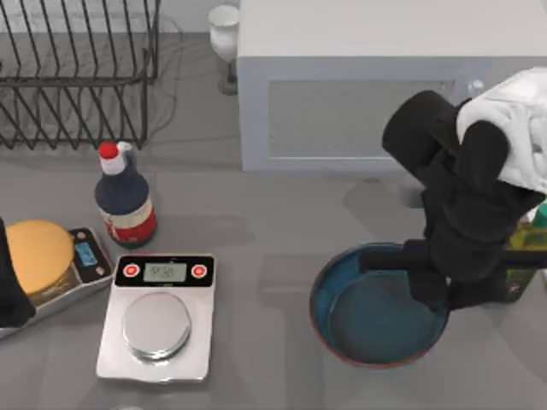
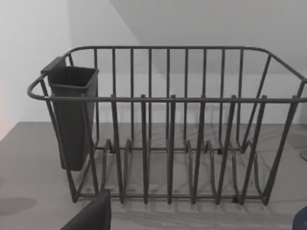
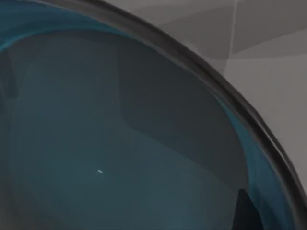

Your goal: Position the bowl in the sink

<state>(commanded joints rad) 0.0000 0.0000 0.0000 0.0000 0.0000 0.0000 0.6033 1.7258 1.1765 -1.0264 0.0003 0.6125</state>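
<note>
A: Top view: bowl (image 1: pixel 376 312) sits on the table (image 1: pixel 273 248), right of centre toward the near edge. Teal inside, reddish-brown rim.

B: Right claw?

A: Right claw (image 1: pixel 432 286) is over the bowl's right rim, arm body covering that part. Can't tell from above if the fingers are spread or closed. Right wrist view is pressed close to the teal interior (image 3: pixel 120 143), with the dark rim curving past and grey table beyond. No clear finger gap there either.

B: Left arm?

A: Left arm (image 1: pixel 13 286) is parked at the table's left edge, beside a scale carrying a yellow round block (image 1: pixel 36 252). Left claw state can't be read; its wrist view looks at the wire dish rack (image 2: pixel 168 124) with a dark cup holder (image 2: pixel 72 115) hung on one corner.

B: Rest of the table?

A: White kitchen scale (image 1: pixel 158 316) left of the bowl, well apart. Dark bottle with red cap (image 1: pixel 124 196) behind it. White cabinet (image 1: pixel 376 85) at the back, white goblet (image 1: pixel 225 34) just beside its left side.
</note>
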